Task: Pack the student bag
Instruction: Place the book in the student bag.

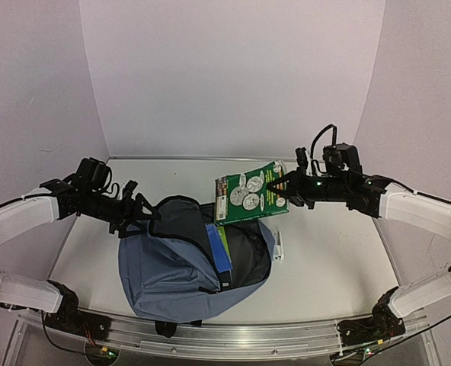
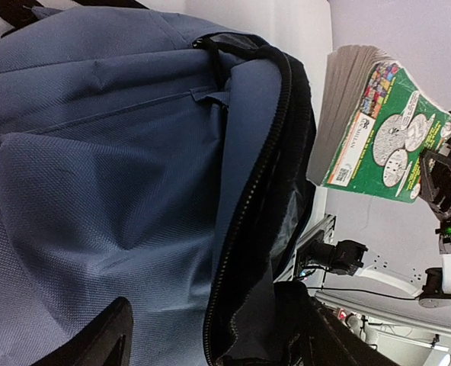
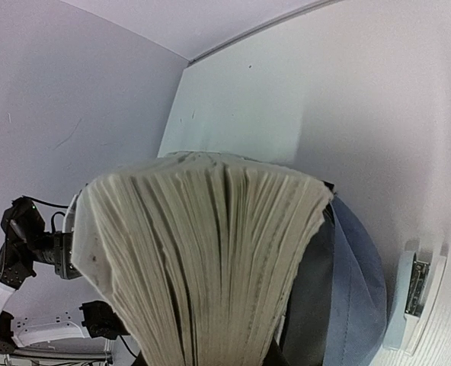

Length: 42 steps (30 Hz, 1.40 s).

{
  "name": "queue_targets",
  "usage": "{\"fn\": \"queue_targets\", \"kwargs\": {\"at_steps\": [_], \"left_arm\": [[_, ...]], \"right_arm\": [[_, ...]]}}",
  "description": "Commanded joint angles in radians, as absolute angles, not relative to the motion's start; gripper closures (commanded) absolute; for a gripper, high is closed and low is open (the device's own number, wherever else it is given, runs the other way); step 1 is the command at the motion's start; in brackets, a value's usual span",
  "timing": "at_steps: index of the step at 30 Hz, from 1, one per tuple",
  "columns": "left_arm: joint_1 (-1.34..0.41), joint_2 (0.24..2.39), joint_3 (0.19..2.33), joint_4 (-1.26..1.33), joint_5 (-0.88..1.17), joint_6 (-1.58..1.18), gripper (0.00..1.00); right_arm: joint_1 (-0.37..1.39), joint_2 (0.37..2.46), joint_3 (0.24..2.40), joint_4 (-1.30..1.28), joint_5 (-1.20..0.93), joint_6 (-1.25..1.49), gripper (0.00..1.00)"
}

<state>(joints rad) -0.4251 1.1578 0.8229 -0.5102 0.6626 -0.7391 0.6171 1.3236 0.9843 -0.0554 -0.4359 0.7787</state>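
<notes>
The slate-blue student bag (image 1: 168, 267) lies open in the middle of the table, its black-lined mouth facing right. A blue notebook (image 1: 219, 248) and a green item stand inside the mouth. My left gripper (image 1: 136, 210) is open at the bag's upper rim (image 2: 241, 229). My right gripper (image 1: 285, 185) is shut on a thick green-covered book (image 1: 252, 192) and holds it in the air above the bag's opening. In the right wrist view the book's page edges (image 3: 203, 259) fill the lower middle of the frame and hide the fingers.
A small white stapler-like object (image 1: 279, 245) lies on the table just right of the bag; it also shows in the right wrist view (image 3: 414, 293). White walls close in the back and sides. A metal rail (image 1: 225, 335) runs along the near edge.
</notes>
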Motion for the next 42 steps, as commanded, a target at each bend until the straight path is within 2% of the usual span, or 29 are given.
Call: {"fn": "queue_targets", "kwargs": {"at_steps": [1,4,6,10,12,13,17,20,32,37,42], "left_arm": [[-0.433,1.164,0.804,-0.407,0.721,-0.779,0.29],[-0.435,1.175,0.791,-0.368,0.732,-0.804,0.31],[-0.437,1.181,0.781,-0.342,0.742,-0.819,0.41],[-0.439,1.18,0.773,-0.307,0.754,-0.85,0.83],[-0.44,1.15,0.779,-0.292,0.751,-0.851,0.97],[-0.44,1.118,0.786,-0.289,0.743,-0.847,0.99],[-0.439,0.995,0.813,-0.281,0.662,-0.839,1.0],[-0.439,0.949,0.834,-0.249,0.678,-0.847,1.0],[-0.439,1.001,0.913,-0.22,0.796,-0.821,1.0],[-0.439,1.02,0.925,-0.185,0.841,-0.822,1.0],[-0.439,1.067,0.963,-0.174,0.886,-0.802,1.0]], "right_arm": [[0.632,1.247,0.98,0.016,-0.466,0.796,1.0],[0.638,1.238,0.959,0.012,-0.467,0.805,1.0],[0.645,1.234,0.95,0.011,-0.47,0.812,1.0],[0.654,1.225,0.944,0.001,-0.482,0.822,1.0],[0.657,1.212,0.939,0.001,-0.485,0.831,1.0],[0.657,1.203,0.935,-0.025,-0.485,0.837,1.0],[0.667,1.19,0.908,-0.035,-0.497,0.851,1.0],[0.682,1.209,0.905,-0.036,-0.521,0.851,1.0],[0.766,1.346,0.961,0.015,-0.552,0.868,1.0],[0.824,1.462,0.969,0.187,-0.585,0.934,1.0],[0.909,1.646,1.095,0.249,-0.598,0.943,1.0]]}}
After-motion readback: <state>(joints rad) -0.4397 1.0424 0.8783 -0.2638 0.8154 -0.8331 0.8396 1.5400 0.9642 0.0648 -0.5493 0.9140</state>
